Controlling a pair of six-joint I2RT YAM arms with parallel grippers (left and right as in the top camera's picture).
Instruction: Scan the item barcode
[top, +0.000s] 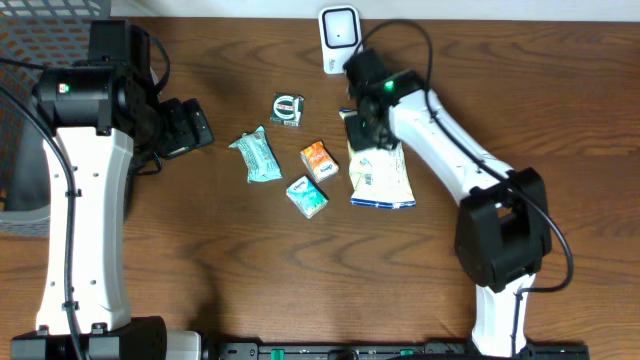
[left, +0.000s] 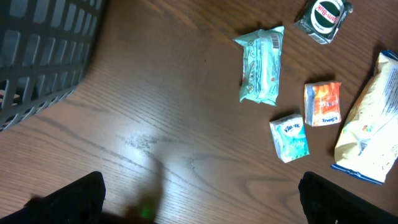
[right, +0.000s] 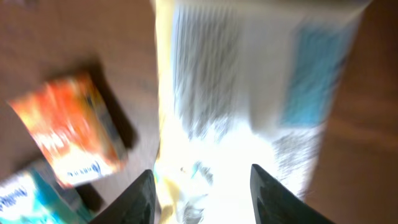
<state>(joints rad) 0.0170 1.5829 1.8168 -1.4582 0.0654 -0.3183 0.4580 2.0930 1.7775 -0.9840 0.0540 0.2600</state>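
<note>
Glossy plastic snack bag (top: 381, 178) on matt wood-grain table (top: 300, 280).

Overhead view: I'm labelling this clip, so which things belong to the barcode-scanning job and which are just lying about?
In the job: white scanner; white and yellow bag, under the right tool.
Lying about for now: teal wrapped pack; orange box; teal tissue pack; dark pack with round label; grey basket.
</note>
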